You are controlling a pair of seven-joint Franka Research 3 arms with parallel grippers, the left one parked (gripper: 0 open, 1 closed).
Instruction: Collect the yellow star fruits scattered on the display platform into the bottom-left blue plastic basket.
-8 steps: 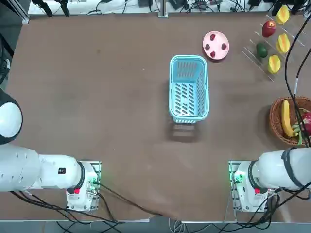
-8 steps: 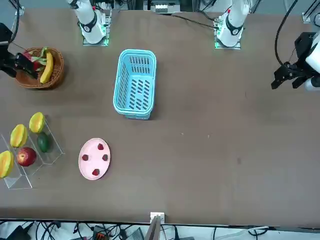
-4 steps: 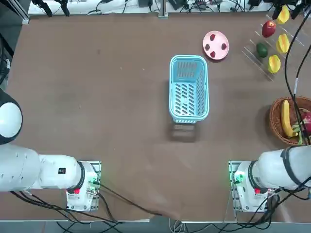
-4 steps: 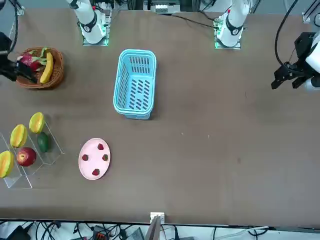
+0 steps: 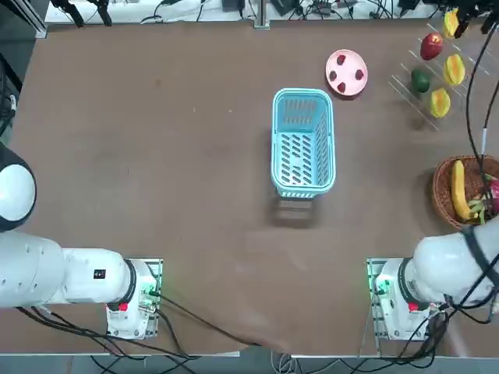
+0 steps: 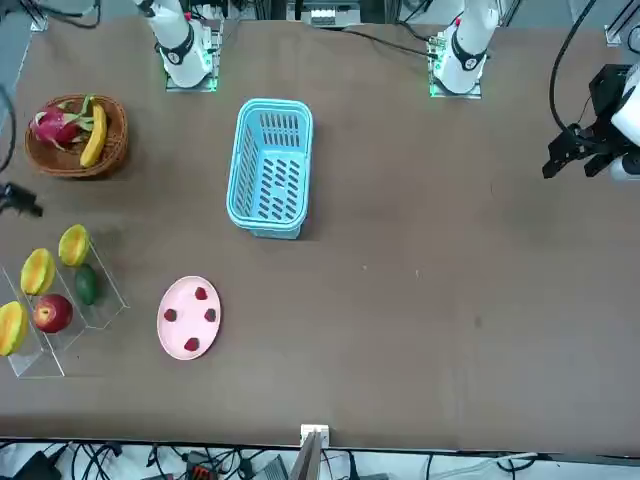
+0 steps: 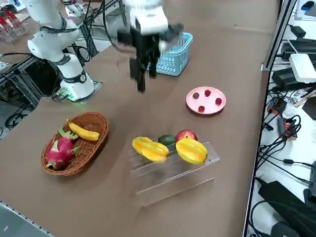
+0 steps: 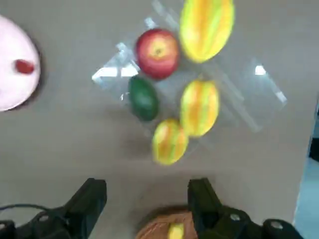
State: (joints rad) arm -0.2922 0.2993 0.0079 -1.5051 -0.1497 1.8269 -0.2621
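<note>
Star fruits (image 7: pixel 191 150), 3 pcs, are yellow w/ ridged skin and oval shape, and they lie on clear acrylic display platform (image 7: pixel 173 170) w/ smooth red apple (image 7: pixel 186 135) & dark green oval fruit (image 7: pixel 167 140). Blue plastic basket (image 5: pixel 303 143), rectangular w/ slotted bottom, stands near round pink plate (image 5: pixel 346 72), well apart from platform. R gripper (image 8: pixel 147 191), black & angular, is above table (image 5: pixel 195 195), its two fingers wide apart w/ nothing between.
</note>
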